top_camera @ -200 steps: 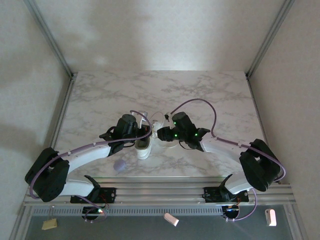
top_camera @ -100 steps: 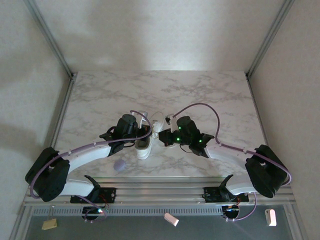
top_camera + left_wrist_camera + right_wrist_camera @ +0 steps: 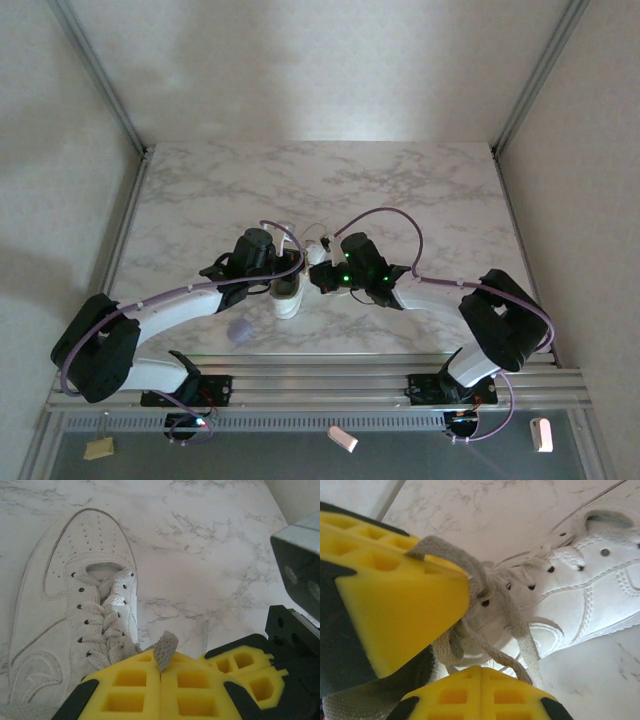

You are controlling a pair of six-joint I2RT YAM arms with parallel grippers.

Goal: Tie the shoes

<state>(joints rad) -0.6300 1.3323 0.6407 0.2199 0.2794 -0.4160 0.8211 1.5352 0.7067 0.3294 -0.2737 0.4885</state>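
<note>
- Left arm reaches forward and inward; left gripper (image 3: 160,672) has its pads pressed together, pinching a lace (image 3: 165,650).
- Right arm folds inward; right gripper (image 3: 480,680) is closed, possibly on nothing.
- The two grippers sit just beside each other.

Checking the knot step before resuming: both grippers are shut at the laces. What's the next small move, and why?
Probably ease the right gripper slowly away from the left gripper. The left one pinches a lace end; slack strands from the shoe run behind the right one's shut tips, grip unclear. A short pull would show it and take up slack.
</note>
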